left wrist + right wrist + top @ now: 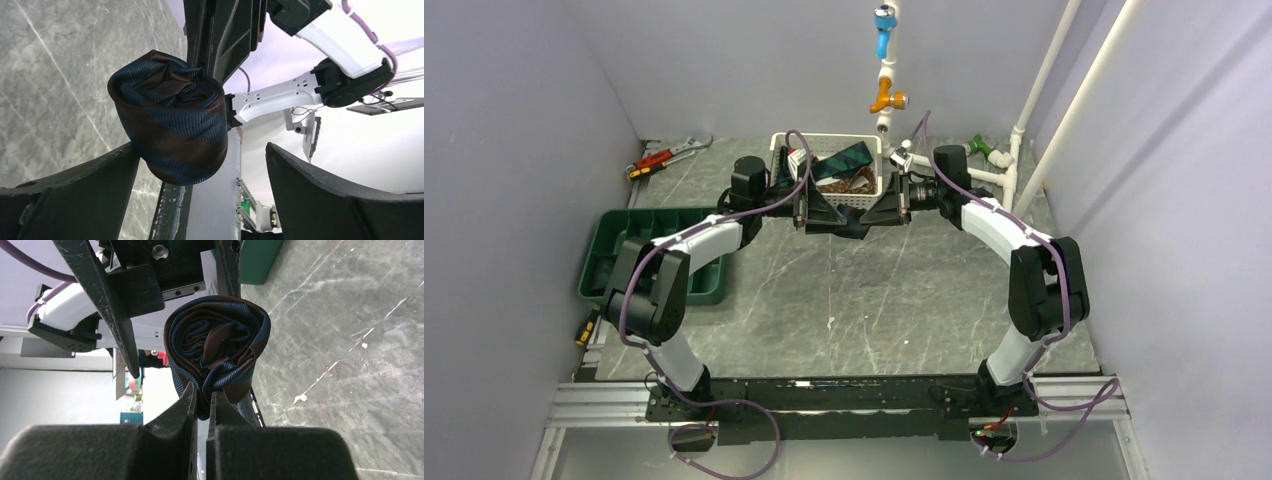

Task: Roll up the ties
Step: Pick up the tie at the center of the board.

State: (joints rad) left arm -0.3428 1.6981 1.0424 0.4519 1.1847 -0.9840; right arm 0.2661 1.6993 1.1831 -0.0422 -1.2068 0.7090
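One rolled navy and brown striped fabric tie [217, 350] is hanging in mid-air right now, over the grey marbled table [844, 300], about halfway along its far edge. The right gripper [202, 395] is pinching it: jaws nearly together, biting just the bottom edge of the bundle, so the spiral is sitting above the fingertips.

Here's what the next bit is riding on, I reckon. From the right wrist view you're looking straight into the coil, so the roll's long axis is pointing back along the right arm and across toward the left one. The two arms are facing each other nose to nose. The left gripper [200, 160] is standing wide and holding nothing, with the roll sitting by one of its fingers [100, 175]. I can't tell if that finger is actually touching the fabric.

Just behind both hands, against the far edge, a white plastic basket [824, 136] is waiting with a green striped tie [849, 160] and a brown patterned tie [844, 182] still in it. So the drop spot is most likely the green divided box on the left, and the right arm is the one carrying. It's a thin grip, so my guess is it could uncoil if jostled.
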